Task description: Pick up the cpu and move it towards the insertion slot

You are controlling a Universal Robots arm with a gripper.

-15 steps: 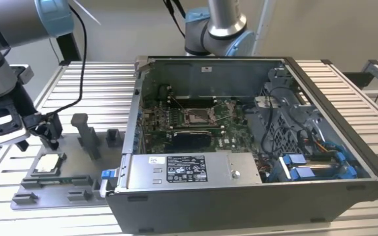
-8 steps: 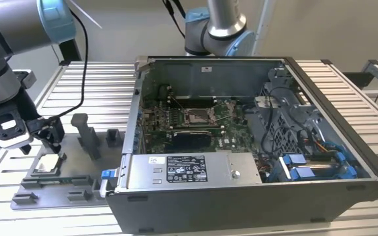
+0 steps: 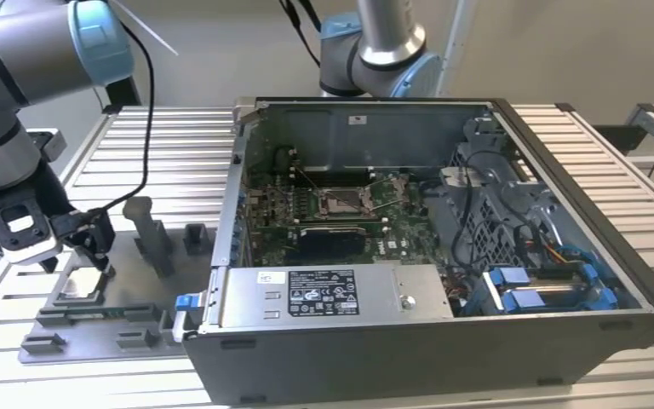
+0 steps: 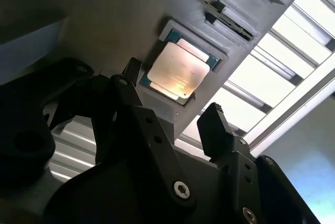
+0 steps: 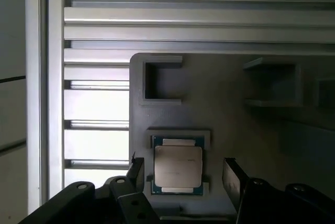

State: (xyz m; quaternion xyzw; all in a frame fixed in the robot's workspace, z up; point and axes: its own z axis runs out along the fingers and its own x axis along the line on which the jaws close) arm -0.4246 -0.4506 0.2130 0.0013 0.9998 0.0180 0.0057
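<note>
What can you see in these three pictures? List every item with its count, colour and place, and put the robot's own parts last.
cpu: one, pale silver with a green edge, seated in a pocket of the tray.
tray: one, grey, on the table at the exterior view's left.
computer case: one, dark grey, lying open on the table.
insertion slot: one, shiny metal frame with a dark centre, inside the case.
power supply: one, silver with a label, inside the case, nearest the exterior camera.
table: one, silver slatted metal, under everything.
arms: two, grey with blue caps, one at the exterior view's left, one at its back centre.
gripper: one, black, jaws open on either side of the cpu.
</note>
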